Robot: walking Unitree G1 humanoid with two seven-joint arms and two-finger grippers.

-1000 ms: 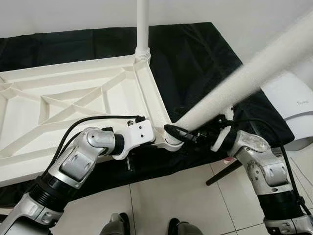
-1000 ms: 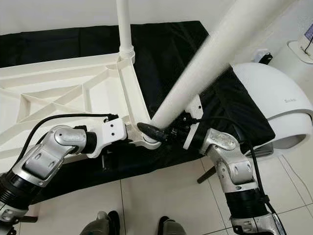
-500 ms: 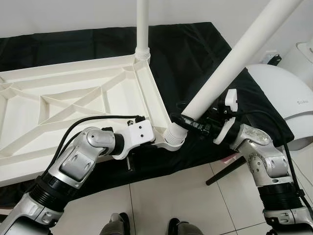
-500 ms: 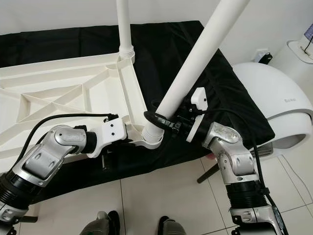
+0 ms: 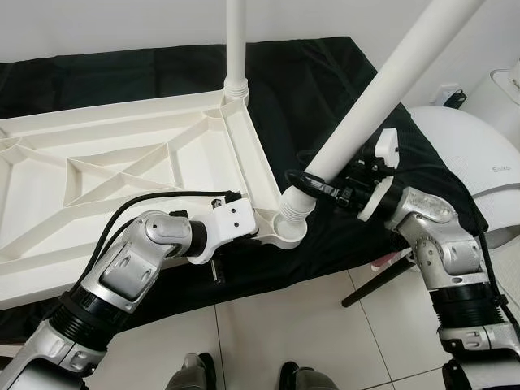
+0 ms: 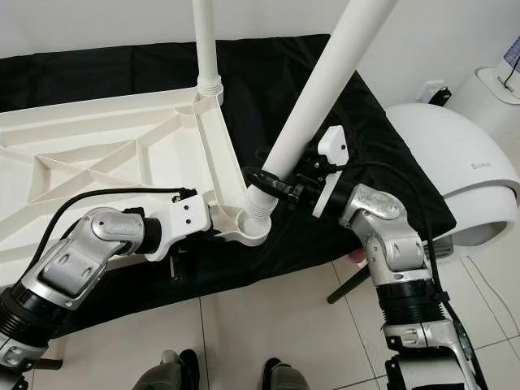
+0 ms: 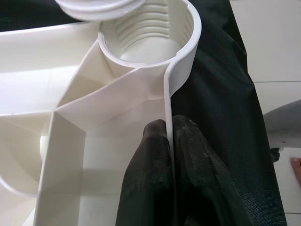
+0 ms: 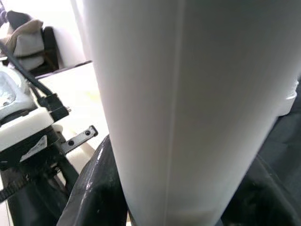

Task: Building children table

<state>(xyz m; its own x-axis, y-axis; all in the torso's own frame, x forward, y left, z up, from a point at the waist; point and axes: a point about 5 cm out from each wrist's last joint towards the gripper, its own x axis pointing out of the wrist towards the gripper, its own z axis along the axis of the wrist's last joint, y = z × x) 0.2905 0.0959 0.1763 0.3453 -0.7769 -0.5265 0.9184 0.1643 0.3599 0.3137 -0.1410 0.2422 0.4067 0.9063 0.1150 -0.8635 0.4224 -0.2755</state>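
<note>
Near corner socket (image 7: 149, 28) is crowded: tilted table leg (image 5: 382, 81) sits over its mouth, right gripper (image 6: 272, 180) clamped round the leg just above, left gripper (image 7: 171, 155) pinching the rim wall beside it. Upright leg (image 5: 236, 45) blocks the far corner. Open ribbed underside of the tabletop (image 5: 97, 162) is free from above. Black cloth (image 5: 317, 89) between the two legs is open. White domed appliance (image 6: 455, 171) bounds the right side.

Small grey lettering stands on the white domed appliance (image 6: 455, 175), too blurred to read for certain
</note>
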